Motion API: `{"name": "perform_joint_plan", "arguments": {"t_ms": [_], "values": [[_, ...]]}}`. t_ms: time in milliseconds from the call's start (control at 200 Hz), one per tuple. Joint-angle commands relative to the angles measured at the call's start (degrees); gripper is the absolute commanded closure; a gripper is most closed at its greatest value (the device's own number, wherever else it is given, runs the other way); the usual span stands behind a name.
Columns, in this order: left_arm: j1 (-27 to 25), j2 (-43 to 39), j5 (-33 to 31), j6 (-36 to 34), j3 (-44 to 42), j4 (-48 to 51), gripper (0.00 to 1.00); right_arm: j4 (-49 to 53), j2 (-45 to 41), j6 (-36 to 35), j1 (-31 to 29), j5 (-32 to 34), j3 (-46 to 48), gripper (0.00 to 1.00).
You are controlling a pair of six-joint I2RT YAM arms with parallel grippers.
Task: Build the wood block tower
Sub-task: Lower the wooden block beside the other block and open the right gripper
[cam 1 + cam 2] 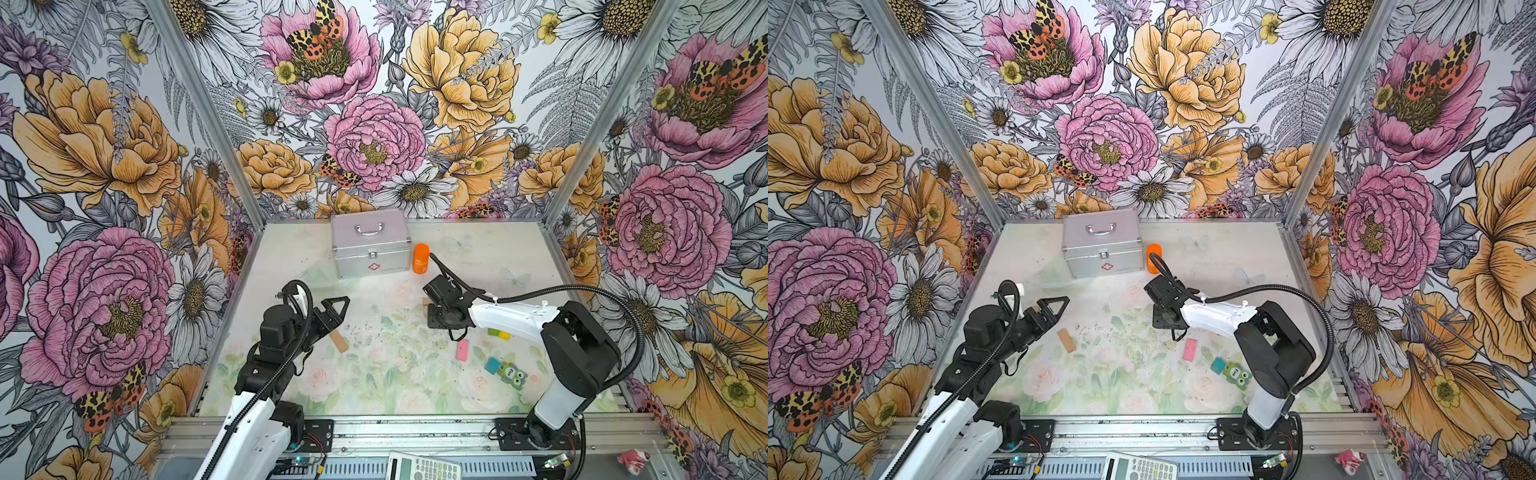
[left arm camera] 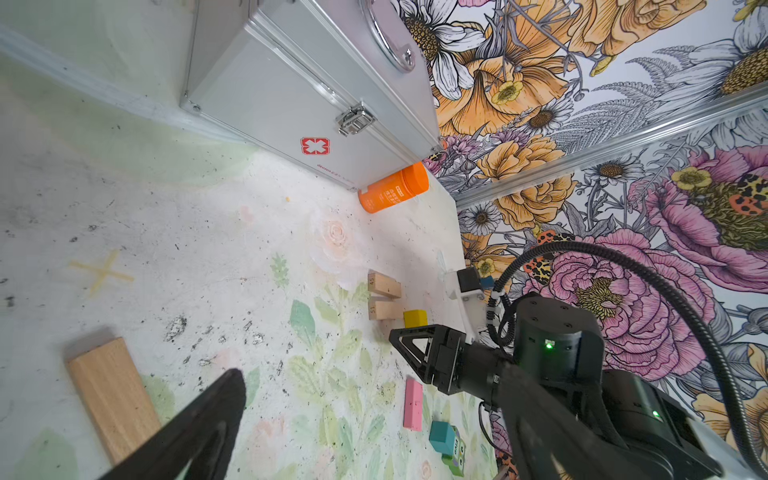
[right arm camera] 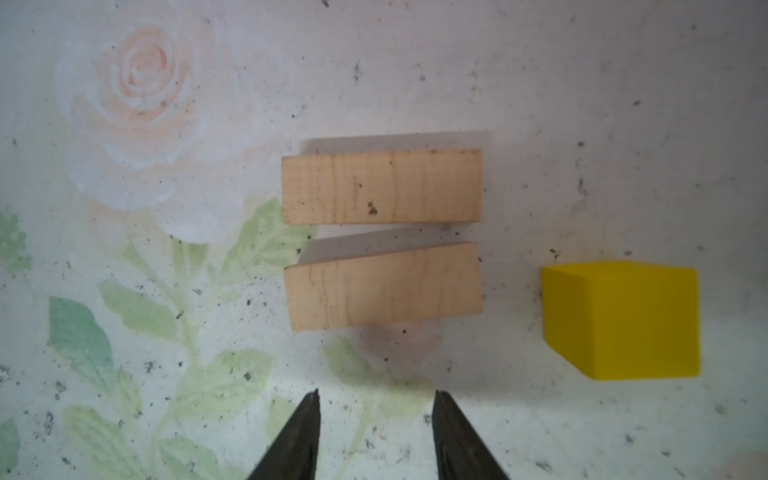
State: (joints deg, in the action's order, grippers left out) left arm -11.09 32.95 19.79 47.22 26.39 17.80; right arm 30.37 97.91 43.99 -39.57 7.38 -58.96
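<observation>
Two pieces lie nearest to the robot: the teal cube (image 1: 493, 365) and the green owl-faced piece (image 1: 512, 374), just beside each other on the table (image 1: 374, 386). A little farther lies the pink plank (image 1: 462, 350), flat, and the green and yellow bars (image 1: 498, 334) show partly under the right arm. On the left side one tan plank (image 1: 338, 341) lies flat, near the left gripper (image 1: 337, 309), whose fingers are spread wide and hold nothing. Farther, the right gripper (image 3: 375, 399) has its fingers apart with only bare table between them. The two tan planks (image 3: 382, 187) lie side by side just beyond its fingertips (image 3: 311, 415), not touching them, and the yellow cube (image 3: 623, 320) stands beside these planks. Every block rests alone on the table. At the far edge stand the orange bottle (image 1: 420, 258) and the silver case (image 1: 370, 245).
</observation>
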Motion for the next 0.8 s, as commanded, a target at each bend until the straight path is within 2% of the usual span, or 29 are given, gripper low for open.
{"name": "perform_joint_plan", "arguments": {"t_ms": [0, 225, 796], "values": [[-0.4, -0.5, -1.6, 0.3, 1.3, 1.0, 0.03, -0.2, 2.1, 0.1, -0.4, 0.4, -0.7, 0.58], [-0.4, 0.2, -1.9, -0.2, 1.6, 1.0, 0.03, -0.2, 5.2, -0.2, -0.4, 0.3, -2.7, 0.65], [-0.4, 1.8, -2.3, -1.3, 2.9, 0.7, 0.03, 0.1, 9.0, -0.6, 1.1, 0.8, -6.3, 0.68]]}}
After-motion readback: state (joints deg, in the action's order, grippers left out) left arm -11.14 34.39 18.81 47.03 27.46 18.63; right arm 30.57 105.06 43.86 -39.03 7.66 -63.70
